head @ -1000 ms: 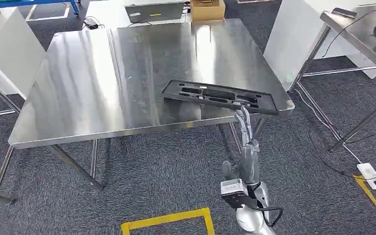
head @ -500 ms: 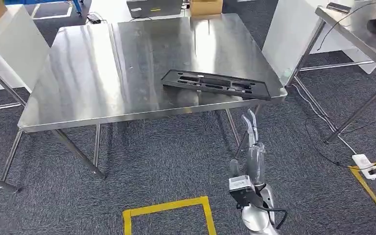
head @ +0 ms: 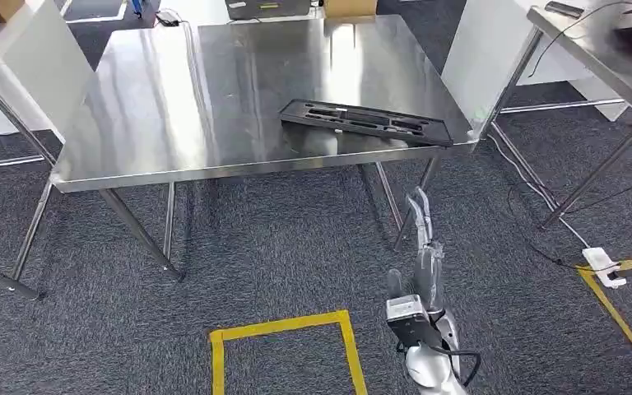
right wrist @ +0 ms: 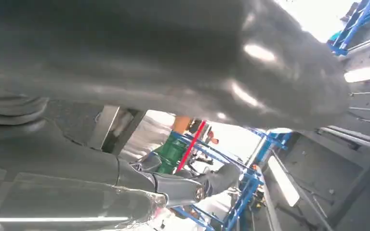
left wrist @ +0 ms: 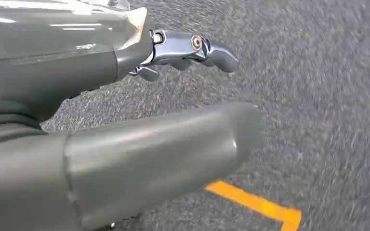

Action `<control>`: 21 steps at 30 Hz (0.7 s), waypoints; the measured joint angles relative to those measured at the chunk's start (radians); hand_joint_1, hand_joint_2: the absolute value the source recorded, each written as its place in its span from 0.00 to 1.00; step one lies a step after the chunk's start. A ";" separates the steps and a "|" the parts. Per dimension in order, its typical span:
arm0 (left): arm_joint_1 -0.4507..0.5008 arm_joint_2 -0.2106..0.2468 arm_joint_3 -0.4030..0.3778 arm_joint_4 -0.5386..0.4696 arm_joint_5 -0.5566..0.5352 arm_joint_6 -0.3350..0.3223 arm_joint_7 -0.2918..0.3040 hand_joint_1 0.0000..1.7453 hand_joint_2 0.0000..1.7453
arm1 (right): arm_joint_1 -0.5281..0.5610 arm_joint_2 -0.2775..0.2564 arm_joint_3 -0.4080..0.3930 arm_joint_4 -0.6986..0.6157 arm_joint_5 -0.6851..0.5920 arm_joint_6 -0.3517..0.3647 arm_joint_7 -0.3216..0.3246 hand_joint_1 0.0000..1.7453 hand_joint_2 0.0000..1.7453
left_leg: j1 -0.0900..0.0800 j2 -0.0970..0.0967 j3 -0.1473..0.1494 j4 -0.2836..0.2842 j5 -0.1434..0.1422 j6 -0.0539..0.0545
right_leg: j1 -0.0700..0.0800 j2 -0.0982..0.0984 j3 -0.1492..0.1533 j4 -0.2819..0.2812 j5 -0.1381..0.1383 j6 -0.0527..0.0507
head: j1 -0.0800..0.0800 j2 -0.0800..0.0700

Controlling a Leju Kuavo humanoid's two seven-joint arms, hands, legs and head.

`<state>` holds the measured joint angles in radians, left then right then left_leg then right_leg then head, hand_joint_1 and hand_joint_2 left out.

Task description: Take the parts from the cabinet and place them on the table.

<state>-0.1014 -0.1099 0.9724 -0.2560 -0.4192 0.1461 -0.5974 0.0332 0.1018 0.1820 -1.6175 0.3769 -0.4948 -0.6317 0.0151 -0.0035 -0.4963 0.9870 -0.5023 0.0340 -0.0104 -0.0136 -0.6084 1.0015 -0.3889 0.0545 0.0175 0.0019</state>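
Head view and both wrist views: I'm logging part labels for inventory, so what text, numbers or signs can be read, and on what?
None can be read.
Black part tray on the steel table: no legible marking.
Module on the right arm behind the right hand: no print legible.
Left hand: no print.

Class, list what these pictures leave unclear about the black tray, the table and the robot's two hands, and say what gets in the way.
- Black tray, head view: too small to tell what its recesses hold.
- Table, head view: far edge cut off by the picture's top.
- Right hand, head view: seen edge-on, finger spread unclear.
- Left hand, left wrist view: thumb hides much of the fingers; floor blurred.
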 joint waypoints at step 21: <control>0.013 -0.003 0.025 -0.003 0.013 0.010 -0.024 0.00 0.00 | 0.030 -0.005 -0.006 0.000 -0.007 -0.008 -0.015 0.00 0.00 | 0.001 0.004 -0.229 0.328 -0.077 -0.054 | -0.005 0.002 0.102 -0.048 -0.076 -0.065 | 0.001 0.000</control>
<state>-0.0886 -0.1133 0.9972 -0.2594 -0.4063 0.1556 -0.6218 0.0632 0.0965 0.1762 -1.6178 0.3696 -0.5024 -0.6470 0.0166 0.0009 -0.7257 1.3148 -0.5797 -0.0198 -0.0151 -0.0120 -0.5065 0.9532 -0.4646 -0.0105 0.0183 0.0019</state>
